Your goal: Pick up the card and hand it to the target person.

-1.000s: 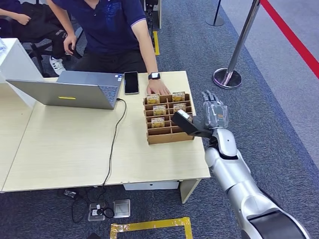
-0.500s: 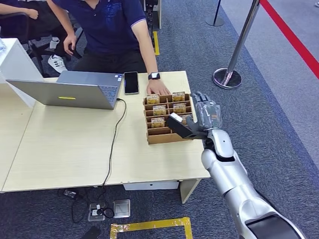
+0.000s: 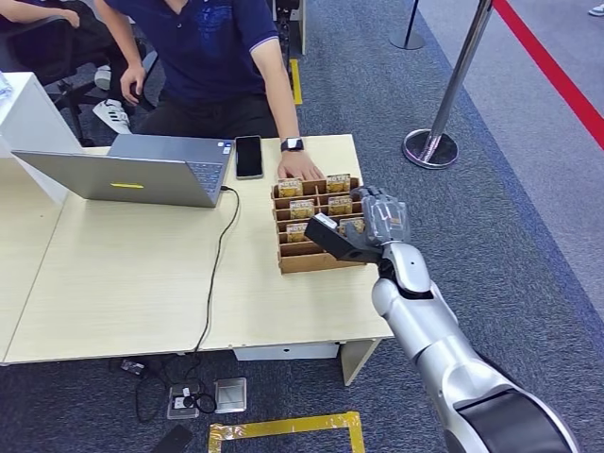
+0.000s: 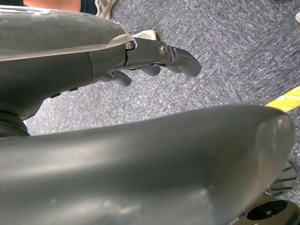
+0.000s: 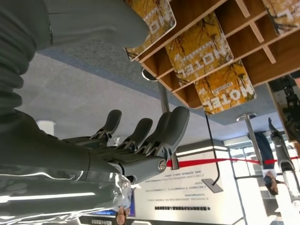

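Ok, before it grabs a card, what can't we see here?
- Card rack: head view, the right hand covers its right end.
- Nearest card: right wrist view, partly behind the thumb.
- Left hand: left wrist view, some fingers partly behind the index finger.

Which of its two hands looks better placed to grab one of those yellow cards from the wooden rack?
The right hand: it hovers open beside the card rack, close to the yellow cards. The left hand hangs over the carpet, away from the table.
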Controlling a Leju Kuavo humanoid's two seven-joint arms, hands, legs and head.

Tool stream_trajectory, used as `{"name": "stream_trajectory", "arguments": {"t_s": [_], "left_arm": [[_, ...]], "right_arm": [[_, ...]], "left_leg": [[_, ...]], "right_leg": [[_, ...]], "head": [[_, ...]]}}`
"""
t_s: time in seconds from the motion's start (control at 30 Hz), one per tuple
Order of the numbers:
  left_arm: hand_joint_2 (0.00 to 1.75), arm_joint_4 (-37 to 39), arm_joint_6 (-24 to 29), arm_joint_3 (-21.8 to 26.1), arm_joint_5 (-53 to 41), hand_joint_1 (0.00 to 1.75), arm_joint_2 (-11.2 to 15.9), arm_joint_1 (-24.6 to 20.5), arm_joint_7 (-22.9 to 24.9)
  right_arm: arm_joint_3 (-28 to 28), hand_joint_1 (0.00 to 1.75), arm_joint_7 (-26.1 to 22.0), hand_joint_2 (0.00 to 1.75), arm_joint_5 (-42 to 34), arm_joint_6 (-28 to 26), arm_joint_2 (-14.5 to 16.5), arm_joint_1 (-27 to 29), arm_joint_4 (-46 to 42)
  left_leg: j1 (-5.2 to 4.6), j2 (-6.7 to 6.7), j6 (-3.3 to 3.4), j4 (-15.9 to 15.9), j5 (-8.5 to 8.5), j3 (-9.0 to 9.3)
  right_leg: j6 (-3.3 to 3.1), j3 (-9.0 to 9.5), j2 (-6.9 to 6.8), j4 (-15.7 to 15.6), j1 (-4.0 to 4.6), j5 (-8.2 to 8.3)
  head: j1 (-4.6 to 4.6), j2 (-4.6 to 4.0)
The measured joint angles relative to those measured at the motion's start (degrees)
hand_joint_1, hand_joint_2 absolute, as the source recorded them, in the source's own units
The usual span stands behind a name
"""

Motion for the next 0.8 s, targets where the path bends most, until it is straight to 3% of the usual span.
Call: {"name": "stream_trajectory", "arguments": {"t_s": [0.5,0.8], "left_arm": [[0.0,0.0,0.13,0.12,0.09,0.0,-0.15,-0.24,0.15],[0.0,0.0,0.17,0.4,0.43,0.0,-0.15,-0.24,0.15]], "right_arm": [[0.41,0.7,2.52,1.75,2.44,-0.66,0.33,-1.57,5.83],[0.5,0.87,2.74,1.75,3.13,-0.88,0.4,-1.59,7.65]], "left_leg": [[0.0,0.0,0.0,0.0,0.0,0.0],[0.0,0.0,0.0,0.0,0.0,0.0]], "right_leg": [[0.0,0.0,0.0,0.0,0.0,0.0],[0.0,0.0,0.0,0.0,0.0,0.0]], "head": [[0.01,0.0],[0.02,0.0]]}}
